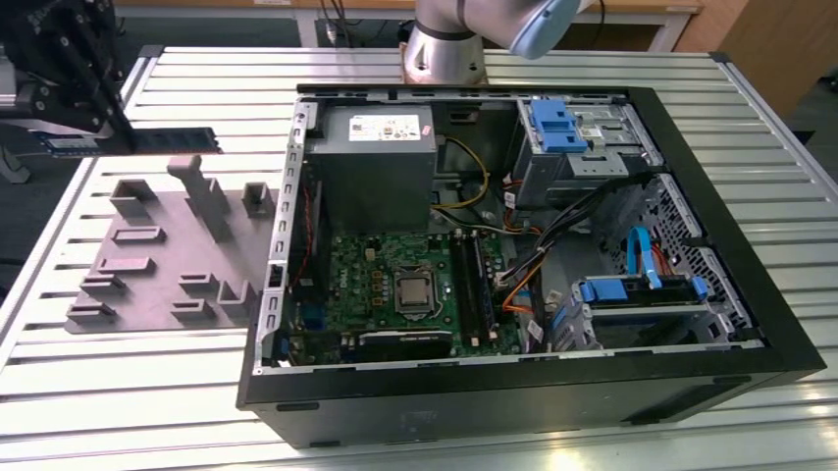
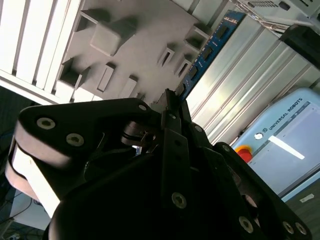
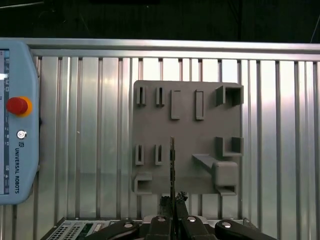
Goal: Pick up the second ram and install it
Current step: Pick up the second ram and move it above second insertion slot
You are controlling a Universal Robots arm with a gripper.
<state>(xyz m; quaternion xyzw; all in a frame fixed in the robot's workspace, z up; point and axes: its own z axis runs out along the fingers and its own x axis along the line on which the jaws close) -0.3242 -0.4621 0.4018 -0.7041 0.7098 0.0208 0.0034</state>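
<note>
The second ram [image 1: 173, 140], a slim dark stick with black chips, hangs level in the air above the far edge of the grey fixture plate [image 1: 157, 257], at the exterior view's left. My gripper [image 1: 112, 137] is shut on the middle of it. In the first wrist view the ram [image 3: 172, 162] shows edge-on, standing out from my gripper [image 3: 172, 202] over the plate [image 3: 200, 140]. In the second wrist view the ram [image 2: 209, 47] runs away from the fingertips [image 2: 170, 102]. The black slot rails [image 1: 474, 285] lie on the motherboard beside the processor socket [image 1: 412, 292].
The open computer case [image 1: 733, 324] lies on the slatted aluminium table [image 1: 118, 392] at the exterior view's right, with power supply [image 1: 373, 157], cables and blue drive brackets [image 1: 566, 123] inside. Grey upright blocks [image 1: 196, 191] rise from the plate. A teach pendant [image 3: 17, 125] rests on the table.
</note>
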